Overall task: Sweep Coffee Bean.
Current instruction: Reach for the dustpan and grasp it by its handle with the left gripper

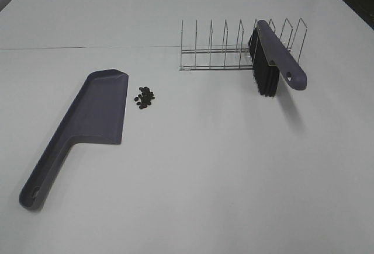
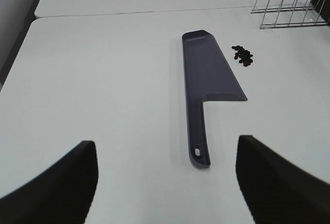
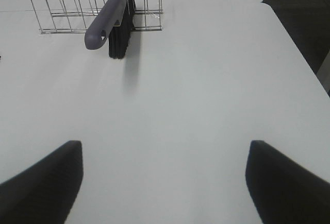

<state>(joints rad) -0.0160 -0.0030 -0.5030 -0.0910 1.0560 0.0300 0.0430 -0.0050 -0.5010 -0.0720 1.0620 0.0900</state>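
A small cluster of dark coffee beans (image 1: 145,96) (image 2: 242,55) lies on the white table just right of the grey-purple dustpan (image 1: 87,119) (image 2: 206,80), which lies flat with its handle toward the near left. A brush (image 1: 274,55) (image 3: 111,18) with a grey handle and black bristles leans in the wire rack (image 1: 234,47) (image 3: 67,7). My left gripper (image 2: 165,183) is open, well short of the dustpan's handle end. Facing the brush from a distance, my right gripper (image 3: 165,183) is open too. Neither gripper shows in the exterior view.
The table's right edge (image 3: 294,44) drops to a dark floor. A seam (image 1: 87,48) crosses the table behind the dustpan. In the left wrist view the table's left edge (image 2: 20,44) is visible.
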